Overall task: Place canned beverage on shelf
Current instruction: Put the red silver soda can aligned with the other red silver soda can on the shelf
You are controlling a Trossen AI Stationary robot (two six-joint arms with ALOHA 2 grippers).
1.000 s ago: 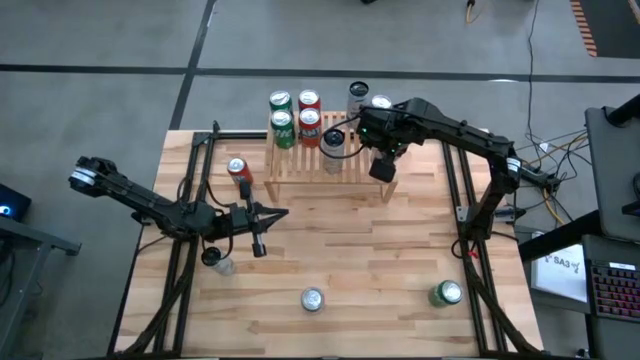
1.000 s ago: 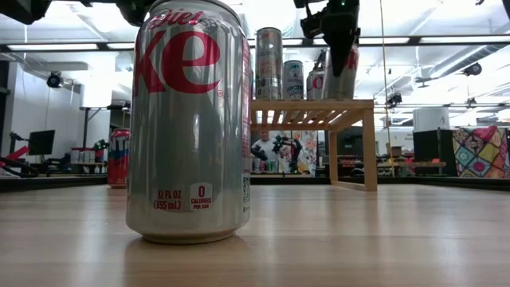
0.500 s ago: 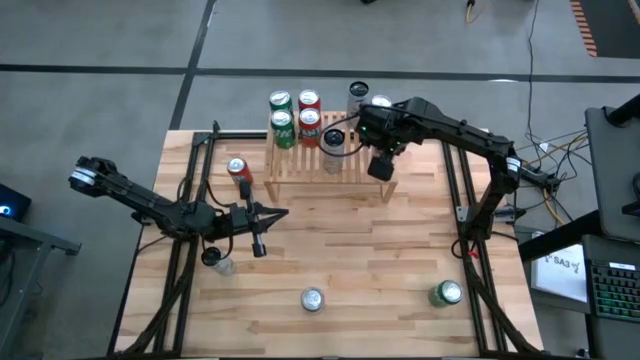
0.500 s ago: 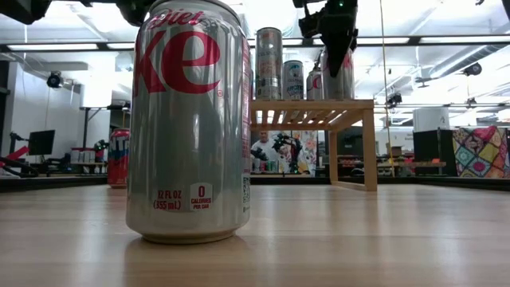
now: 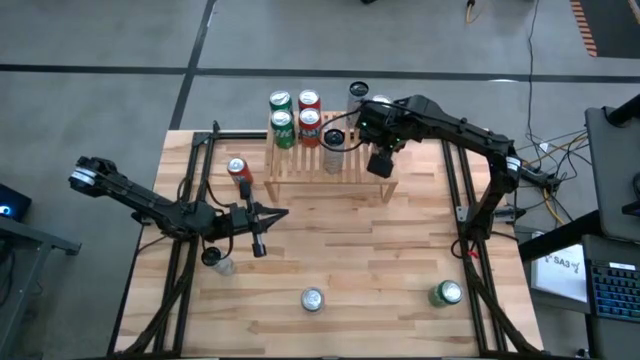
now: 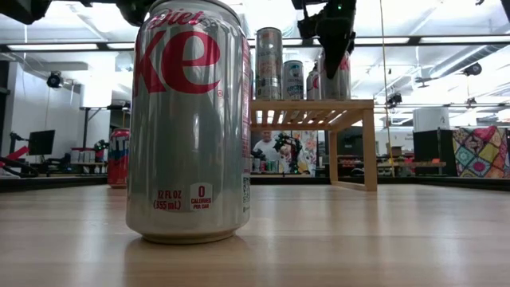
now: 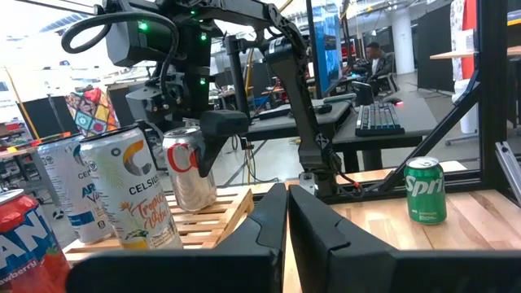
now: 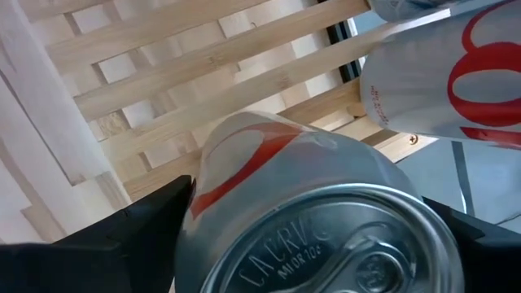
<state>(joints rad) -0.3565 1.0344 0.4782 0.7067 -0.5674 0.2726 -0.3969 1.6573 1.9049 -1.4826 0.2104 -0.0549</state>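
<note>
The shelf (image 5: 325,160), a light-wood slatted rack, stands at the table's far side and carries several cans. A silver and red canned beverage (image 7: 189,167) stands upright at the shelf's right end, its base on the slats. My right gripper (image 5: 379,158) comes down over it and is shut on it; the can (image 8: 309,187) fills the gap between both fingers. My left gripper (image 5: 262,240) hovers shut and level over the table's left middle with nothing in it; the left wrist view shows its fingers (image 7: 286,220) pressed together. My right gripper holds the canned beverage by its side wall near the top (image 8: 199,195), pinched between the two fingers, one finger (image 8: 106,244) on each side. The fingers come from above, slanting steeply down. The can stands upright, its bottom (image 7: 195,203) on the shelf's slats.
Green and red cans (image 5: 283,125) and silver cans (image 5: 334,145) crowd the shelf's left and middle. Loose on the table are a red can (image 5: 238,168) left of the shelf, a silver can (image 5: 313,298) near the front edge, and a green can (image 5: 447,292) at front right.
</note>
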